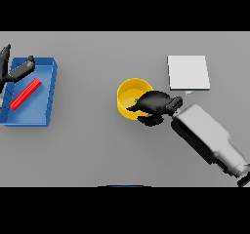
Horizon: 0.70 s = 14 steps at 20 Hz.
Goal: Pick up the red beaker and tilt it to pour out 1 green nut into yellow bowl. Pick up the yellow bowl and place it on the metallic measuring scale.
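Nearest to me, my right arm comes in from the lower right of the frame, and the right hand (154, 106) sits at mid-frame with its fingers curled over the right-hand rim of the yellow bowl (128, 97). I read that as a grip on the bowl wall, thumb side outward, though the hand covers the contact itself. A small green speck shows inside the bowl just by the fingers; I take it for the green nut (135, 100), so pouring looks done and the carry is next.

Just beyond, upper right of the bowl, the pale square measuring scale (188, 72) waits, near but apart.

Risk from here, as I judge it: a one-sided rim pinch could let the bowl tip on the lift and spill the nut, or it could land off-centre on the scale.

Far left, a blue tray (50, 84) holds a red bar-like thing, presumably the red beaker (26, 93) on its side. My left hand (18, 70) hovers over the tray's upper corner, partly cut by the frame edge; its fingers look loosely extended, holding nothing.
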{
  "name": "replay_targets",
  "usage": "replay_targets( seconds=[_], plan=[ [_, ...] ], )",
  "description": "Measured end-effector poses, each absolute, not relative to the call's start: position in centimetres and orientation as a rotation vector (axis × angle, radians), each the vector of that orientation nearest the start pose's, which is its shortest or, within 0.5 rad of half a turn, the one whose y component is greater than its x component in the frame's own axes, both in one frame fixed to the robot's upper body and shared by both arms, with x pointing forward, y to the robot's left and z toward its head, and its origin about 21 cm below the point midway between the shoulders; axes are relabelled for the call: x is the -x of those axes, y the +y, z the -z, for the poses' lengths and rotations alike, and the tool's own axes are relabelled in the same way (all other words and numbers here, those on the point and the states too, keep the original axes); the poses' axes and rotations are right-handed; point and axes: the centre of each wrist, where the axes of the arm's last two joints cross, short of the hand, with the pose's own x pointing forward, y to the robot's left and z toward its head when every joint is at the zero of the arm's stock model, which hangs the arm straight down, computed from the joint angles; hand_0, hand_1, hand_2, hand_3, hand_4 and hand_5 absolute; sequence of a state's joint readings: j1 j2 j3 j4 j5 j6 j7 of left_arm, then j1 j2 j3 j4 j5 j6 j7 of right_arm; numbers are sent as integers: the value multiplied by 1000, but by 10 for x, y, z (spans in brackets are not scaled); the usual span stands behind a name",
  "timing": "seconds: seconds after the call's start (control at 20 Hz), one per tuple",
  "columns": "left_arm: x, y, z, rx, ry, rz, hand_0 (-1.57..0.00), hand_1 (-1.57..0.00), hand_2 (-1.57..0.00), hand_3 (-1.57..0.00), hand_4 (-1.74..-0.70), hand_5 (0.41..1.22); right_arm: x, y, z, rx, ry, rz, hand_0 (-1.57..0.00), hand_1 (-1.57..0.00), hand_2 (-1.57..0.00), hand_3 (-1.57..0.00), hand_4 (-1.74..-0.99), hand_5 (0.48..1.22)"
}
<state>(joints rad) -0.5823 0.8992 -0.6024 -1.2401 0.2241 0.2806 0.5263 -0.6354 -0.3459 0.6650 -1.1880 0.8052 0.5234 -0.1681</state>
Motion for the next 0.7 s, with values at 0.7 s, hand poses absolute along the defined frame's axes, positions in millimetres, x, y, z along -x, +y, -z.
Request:
replay_targets(
  seconds=[0.7],
  plan=[
    [-344, 316, -122, -729, -1098, 537, 1, 1, 1, 1, -799, 723, -345, -144, -83, 235, -1197, -2027, -1547, -1545, -1490, -1329, -1732, 1215]
  ],
)
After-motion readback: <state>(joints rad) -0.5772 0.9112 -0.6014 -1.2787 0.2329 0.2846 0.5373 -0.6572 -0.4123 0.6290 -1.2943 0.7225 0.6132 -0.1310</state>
